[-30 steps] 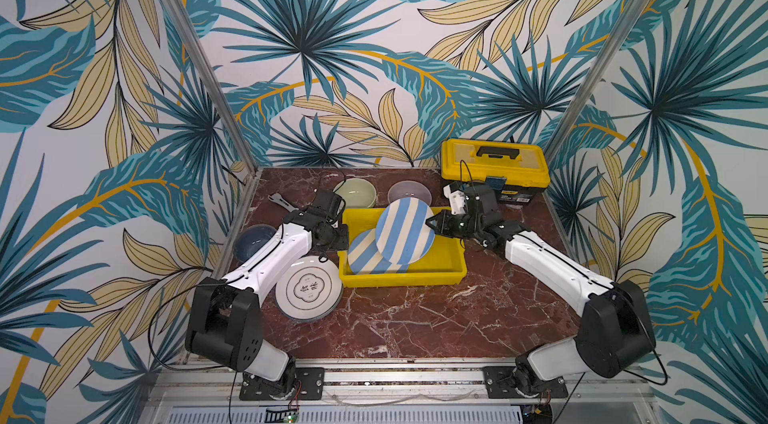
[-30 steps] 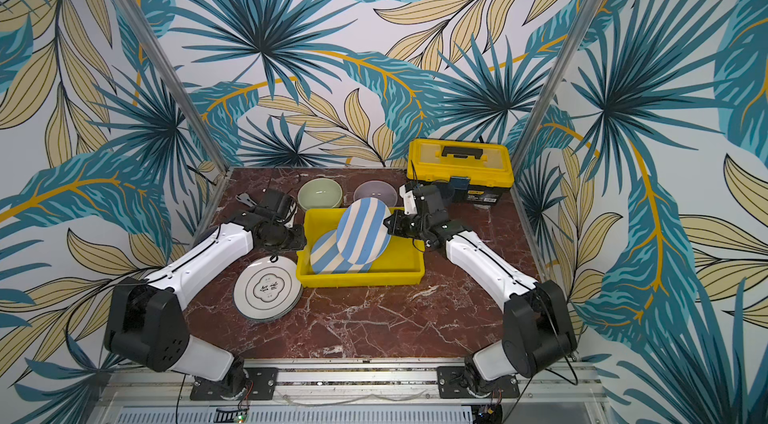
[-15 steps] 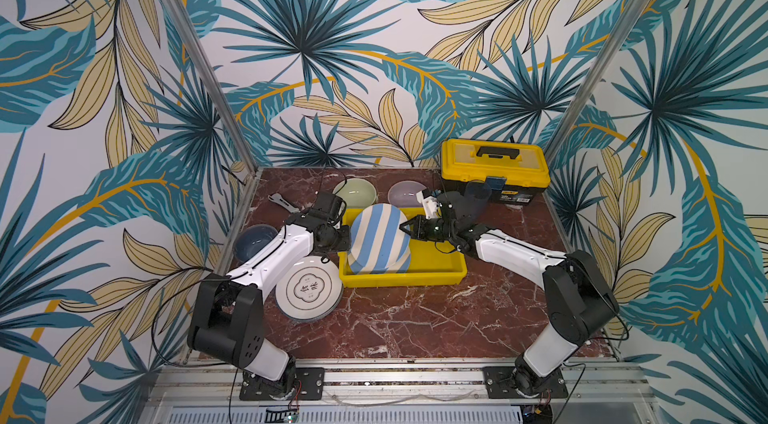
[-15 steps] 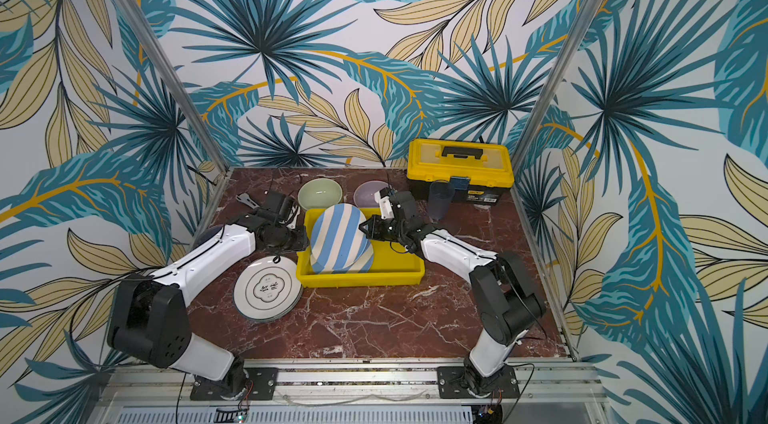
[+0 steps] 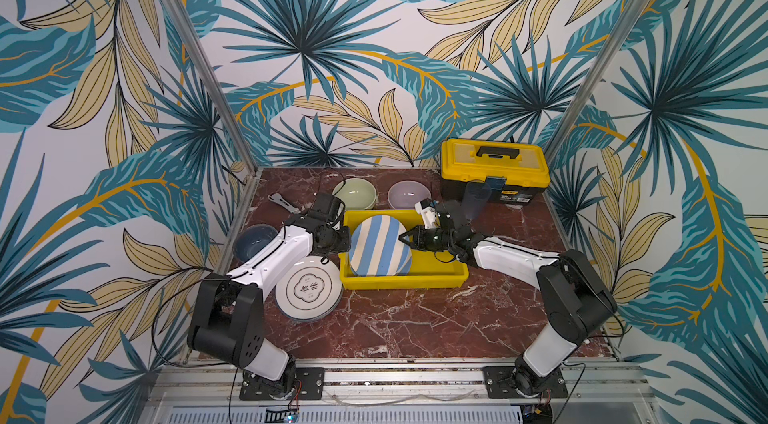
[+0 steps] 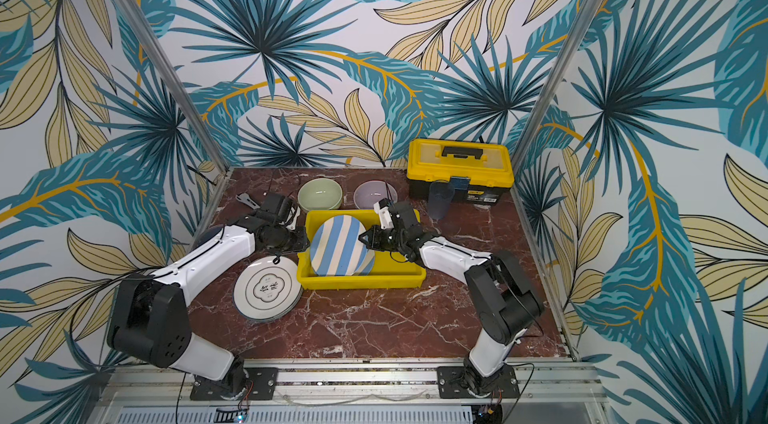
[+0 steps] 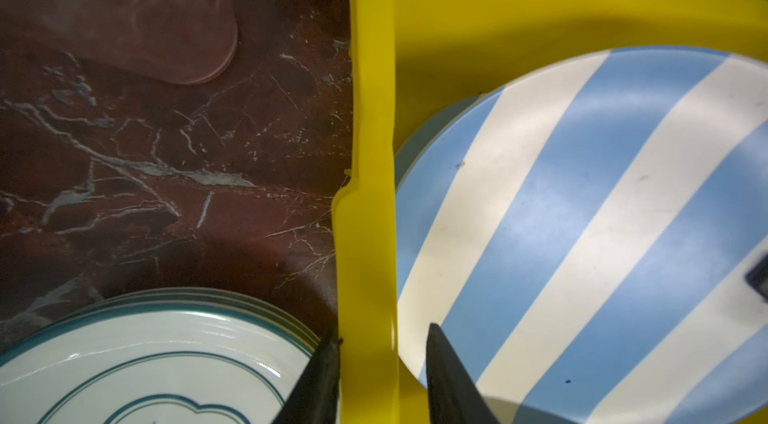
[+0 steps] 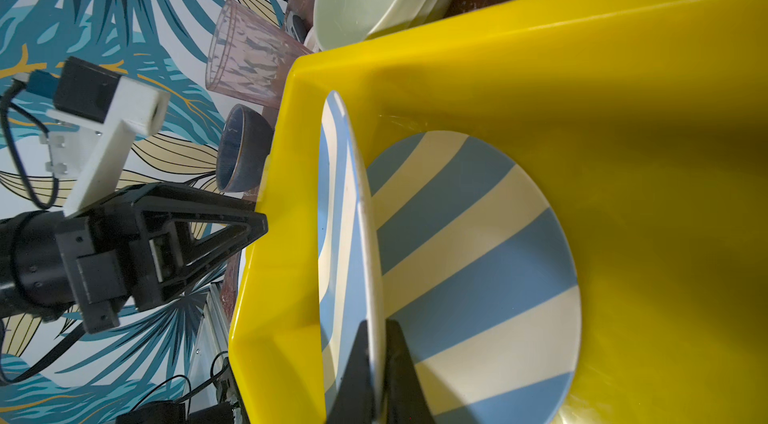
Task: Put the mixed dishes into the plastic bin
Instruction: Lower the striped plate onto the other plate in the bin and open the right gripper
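both top views: right end effector [image 5: 405, 240] clamped tight on the edge of a striped plate [image 5: 380, 249], which is held tilted over the left part of the yellow bin [image 5: 415, 279] on the table [image 5: 395, 326]. left end effector [image 6: 305, 241] at the bin's left wall.
left wrist: its jaws part-open, astride the bin rim [image 7: 370, 110]; can't tell if they touch it.
right wrist: second striped plate [image 8: 478, 256] lies flat in the bin, under the tilted one.

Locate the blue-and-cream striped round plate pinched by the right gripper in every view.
Both top views: the striped plate sits centre, tilted over the left half of the shallow yellow plastic bin.
Left wrist: it fills the right side.
Right wrist: edge-on, left of centre, right gripper shut on its rim.
Shared landmark: the bin's yellow rim.
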